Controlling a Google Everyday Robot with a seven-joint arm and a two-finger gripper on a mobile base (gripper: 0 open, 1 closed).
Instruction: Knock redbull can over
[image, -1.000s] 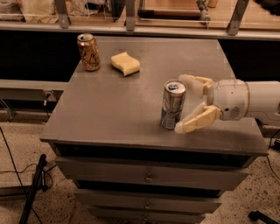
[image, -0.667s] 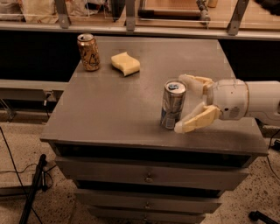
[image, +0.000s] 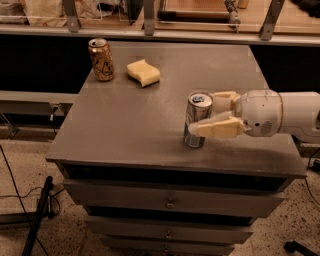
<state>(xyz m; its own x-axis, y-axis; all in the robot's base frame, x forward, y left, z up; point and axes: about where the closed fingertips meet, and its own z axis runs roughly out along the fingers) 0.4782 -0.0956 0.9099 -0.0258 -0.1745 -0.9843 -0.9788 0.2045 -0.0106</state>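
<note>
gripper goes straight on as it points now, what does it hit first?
Likely the slim silver-and-blue metal can, standing upright between the gripper's open fingers; whether they already touch it is unclear.

I read this as robot test lab, not home. Grey drawer cabinet (image: 150, 130) serves as table, centre of view. Speckled hard floor (image: 75, 235) at 6 o'clock. Loose black cables (image: 15, 195) and black stand leg (image: 37, 215) at 7 to 8 o'clock. Metal rail posts (image: 148, 17) along 12 o'clock. White gripper (image: 203, 114) at 3 o'clock, fingers spread either side of redbull can (image: 200, 106).
</note>
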